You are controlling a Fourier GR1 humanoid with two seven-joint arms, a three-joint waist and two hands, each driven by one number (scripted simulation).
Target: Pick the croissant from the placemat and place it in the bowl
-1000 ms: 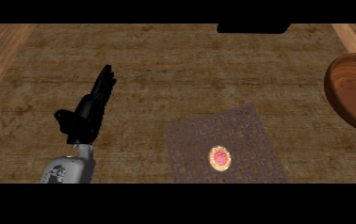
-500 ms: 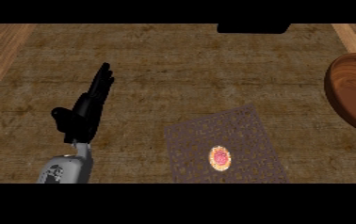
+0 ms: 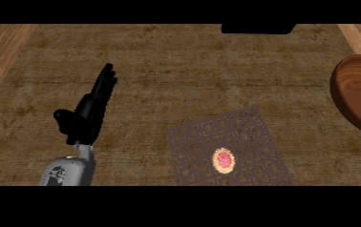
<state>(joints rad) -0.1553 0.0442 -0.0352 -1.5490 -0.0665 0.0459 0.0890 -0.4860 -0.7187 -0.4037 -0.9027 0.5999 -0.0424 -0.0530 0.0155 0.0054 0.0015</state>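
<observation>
So the only hand showing is the left hand (image 3: 88, 111), over at the left of the frame, a bit below the middle. Its grey forearm (image 3: 69, 170) comes up from the lower left edge. The fingers are straight and held close together, pointing up and slightly right, with the thumb sticking out to the left lower down. It's holding nothing and isn't touching anything, just sitting there over the brown counter (image 3: 176, 64).

The croissant (image 3: 223, 160) is a small round-looking thing, orange-yellow rim with a pinkish-red middle, lying on the placemat (image 3: 211, 133) in its lower half, near the bottom of the frame and right of center. The placemat is a dark patterned rectangle, turned at an angle. The hand is well apart from it, off to the left.

The bowl (image 3: 347, 92) is the dark wooden curve cut off by the right edge, around mid-height, well apart from the croissant. There's also a black object (image 3: 257, 28) at the top edge, right of center; can't tell what it is.
</observation>
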